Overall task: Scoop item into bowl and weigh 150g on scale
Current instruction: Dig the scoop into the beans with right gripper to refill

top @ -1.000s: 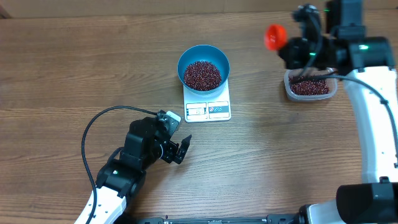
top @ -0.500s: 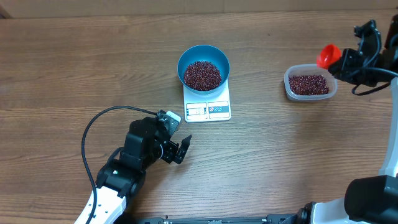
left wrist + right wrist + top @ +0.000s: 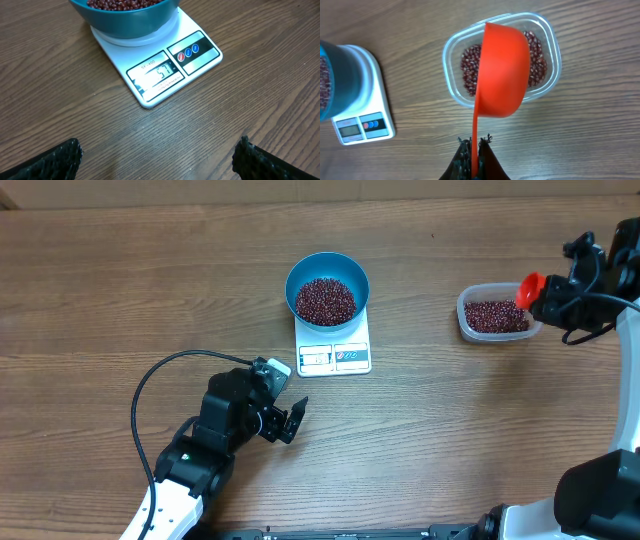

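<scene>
The blue bowl stands on the white scale and holds a pile of dark red-brown beans. My right gripper is shut on the thin handle of a red scoop at the right edge of a clear tub. In the right wrist view the scoop is turned on its side above the tub's beans, its inside hidden, and the gripper pinches the handle. My left gripper is open above bare wood in front of the scale. Its fingertips are far apart.
The clear tub of beans sits on the wood about a third of the table's width right of the scale. A black cable loops from the left arm over the table. Bare wood lies between the scale and the tub.
My right gripper has carried the red scoop from left of the tub rightward across it to its right edge. The left arm, bowl and scale have not moved.
</scene>
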### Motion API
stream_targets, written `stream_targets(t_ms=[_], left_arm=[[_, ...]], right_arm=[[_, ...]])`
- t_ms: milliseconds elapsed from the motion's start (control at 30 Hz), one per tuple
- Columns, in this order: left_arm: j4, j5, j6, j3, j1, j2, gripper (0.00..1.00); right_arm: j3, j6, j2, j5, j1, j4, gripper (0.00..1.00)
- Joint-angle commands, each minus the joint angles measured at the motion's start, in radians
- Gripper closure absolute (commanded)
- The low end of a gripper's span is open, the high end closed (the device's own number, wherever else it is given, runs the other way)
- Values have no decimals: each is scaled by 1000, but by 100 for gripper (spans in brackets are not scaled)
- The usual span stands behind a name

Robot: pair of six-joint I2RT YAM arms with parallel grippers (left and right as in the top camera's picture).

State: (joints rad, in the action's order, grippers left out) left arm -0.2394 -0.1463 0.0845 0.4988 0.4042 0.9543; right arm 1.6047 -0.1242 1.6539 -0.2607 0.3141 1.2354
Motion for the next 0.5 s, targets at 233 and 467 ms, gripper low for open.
stream_targets(t_ms=[233, 467], left_arm=[[4, -7, -2, -7, 2, 2, 0], [4, -8, -2, -7, 2, 2, 1]], right_arm=[[-154, -43, -19, 21, 0, -146, 96], [-245, -89, -14, 18, 0, -270, 96]])
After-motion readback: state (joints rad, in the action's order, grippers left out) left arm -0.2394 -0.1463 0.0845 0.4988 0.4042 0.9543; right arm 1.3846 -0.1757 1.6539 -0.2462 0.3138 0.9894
